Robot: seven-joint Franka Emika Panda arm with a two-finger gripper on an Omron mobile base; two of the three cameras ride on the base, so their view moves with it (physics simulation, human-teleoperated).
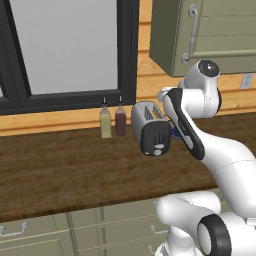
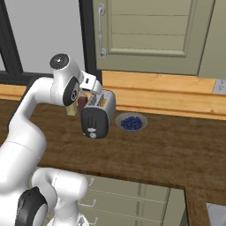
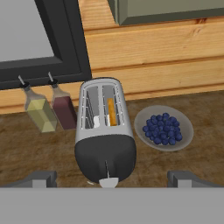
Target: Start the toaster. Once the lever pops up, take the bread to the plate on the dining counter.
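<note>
The gripper (image 3: pixel 112 179) hangs wide open and empty over the toaster (image 3: pixel 104 131), likely to press its lever (image 3: pixel 109 180) (bread (image 3: pixel 112 112) sits slotted).

Even, soft, computer-rendered light covers all three views, with no visible lamp. The window pane (image 1: pixel 70 45) is a flat pale grey, without glare. No shadows show under the toaster (image 3: pixel 104 131) or the bowl of blueberries (image 3: pixel 164 127). The toaster's black end panel (image 1: pixel 156 137) has a dull sheen. Edges look slightly jagged and low in resolution; nothing is blurred or bent.
</note>
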